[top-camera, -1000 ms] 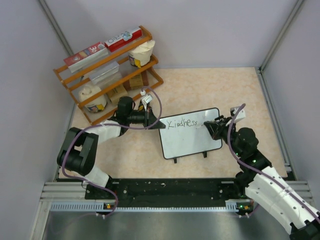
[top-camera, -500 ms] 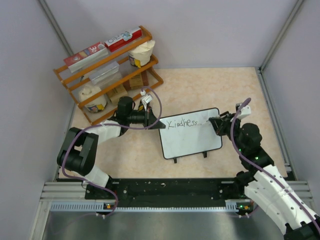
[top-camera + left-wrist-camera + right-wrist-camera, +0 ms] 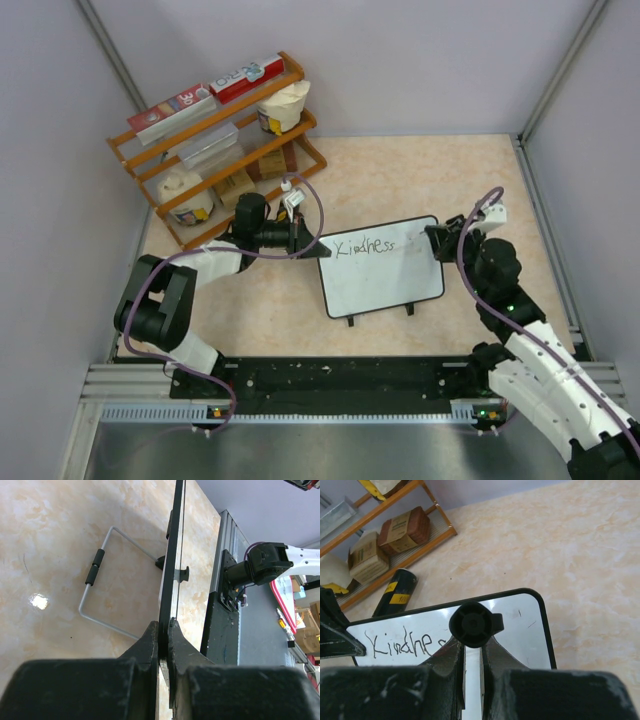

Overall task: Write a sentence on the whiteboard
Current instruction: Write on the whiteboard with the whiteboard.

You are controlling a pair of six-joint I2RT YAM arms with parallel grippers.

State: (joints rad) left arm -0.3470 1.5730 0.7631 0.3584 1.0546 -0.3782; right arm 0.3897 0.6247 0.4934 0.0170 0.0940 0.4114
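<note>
**Now: "Kindness" on the board, both claws gripping**

Writing. The sentence (image 3: pixel 365 247) so far reads "Kindness", in thin black shaky letters. It runs along the top edge of the whiteboard (image 3: pixel 385 275), starting at the upper left corner. From the right wrist only "Kindhes" shows; the rest is hidden behind the marker (image 3: pixel 471 625). Two tiny stray strokes sit near the upper right corner. Labels on the rack's boxes (image 3: pixel 402 532) are too small to read; a black can (image 3: pixel 397 592) carries a yellow label.

Claws. The left claw (image 3: pixel 164 630) is pinched narrow on the board's left edge. The right claw (image 3: pixel 472 652) is clamped on the marker, at the board's upper right corner. Whether the tip touches the board I cannot tell.

Edges and room. The board stands tilted mid-bench, slightly right of centre, with a wire stand (image 3: pixel 107 575) behind it. A wooden rack (image 3: pixel 215 150) fills the far left corner, near the left arm. Open surface lies between the board and the far right corner.

Surface and room. The bench (image 3: pixel 400 170) is beige and marbled, with glare spots. Pale walls (image 3: pixel 400 60) close three sides; a metal rail (image 3: pixel 330 375) runs along the near edge.
</note>
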